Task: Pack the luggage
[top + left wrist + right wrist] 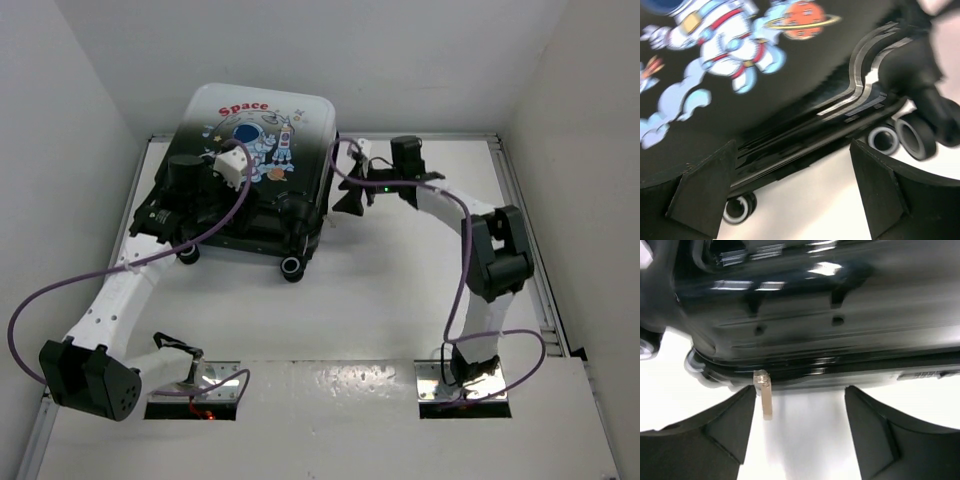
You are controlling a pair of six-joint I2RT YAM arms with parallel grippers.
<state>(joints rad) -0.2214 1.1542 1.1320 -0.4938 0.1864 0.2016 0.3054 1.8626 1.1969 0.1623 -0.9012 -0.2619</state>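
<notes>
White walls close in a white table (380,300), and both arms are fixed at its near edge and reach away toward the luggage. On the left side the left gripper (792,150) hangs over the near part of the luggage (260,150), with its two fingers spread wide and nothing between them but the black rim and the casters (292,267) below. On the right side the right gripper (800,395) stands just beside the right flank of the case. Its jaws are also apart and hold nothing. A small pale tab (764,400), which I think is the zip pull, hangs from the seam close to one finger, and I cannot tell if it touches it. Farther back the luggage lies flat in the far left part of the table, the astronaut print facing up, the wheels toward the arms, and the lid seems to be shut. I judge the shell to be stiff and glossy, so fingers will slip on it easily, and it is too broad to be pinched across. Lying flat, it may also slide away under a push. The better places to take hold are the thin rim along the seam or the small pull, while the other arm keeps the case steady.
</notes>
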